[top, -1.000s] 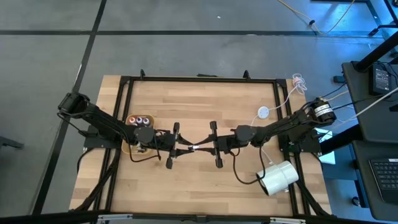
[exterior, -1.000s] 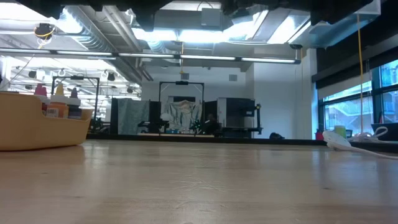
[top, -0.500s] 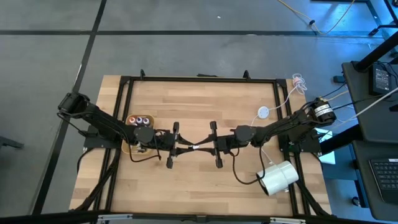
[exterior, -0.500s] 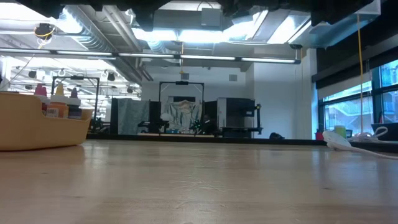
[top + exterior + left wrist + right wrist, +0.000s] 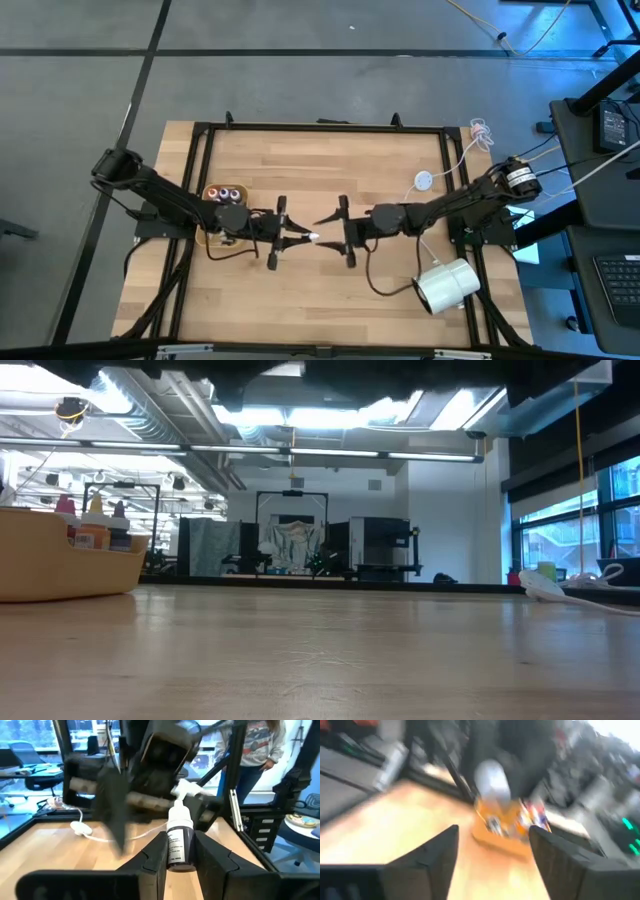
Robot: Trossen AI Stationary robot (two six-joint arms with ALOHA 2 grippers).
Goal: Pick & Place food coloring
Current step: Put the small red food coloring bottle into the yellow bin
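A food coloring bottle (image 5: pixel 180 837), dark-bodied with a white cap, hangs over the middle of the table with my left gripper (image 5: pixel 298 238) shut on it. In the high view its white cap (image 5: pixel 313 238) shows just past the fingertips. My right gripper (image 5: pixel 326 231) faces it from the right, open, with a fingertip on either side of the cap and not touching it. Other food coloring bottles (image 5: pixel 225 193) stand in the tan tray (image 5: pixel 60 570) at the left, partly under my left arm. My left gripper pinches the bottle's dark body (image 5: pixel 176 854) between its two fingers. The fingers come level from the table's left and lie along the bottle. The cap (image 5: pixel 181 812) sticks out past the fingertips toward my right gripper. The bottle is lifted clear of the table.
A large white cylinder (image 5: pixel 447 284) lies at the near right corner. A white puck with a cord (image 5: pixel 424 181) sits at the far right. A black frame (image 5: pixel 320 127) rims the table. A person (image 5: pixel 252 745) stands beyond the table's right side.
My right gripper has opened and let go of the bottle, which stays level and clear of the table in my left gripper.
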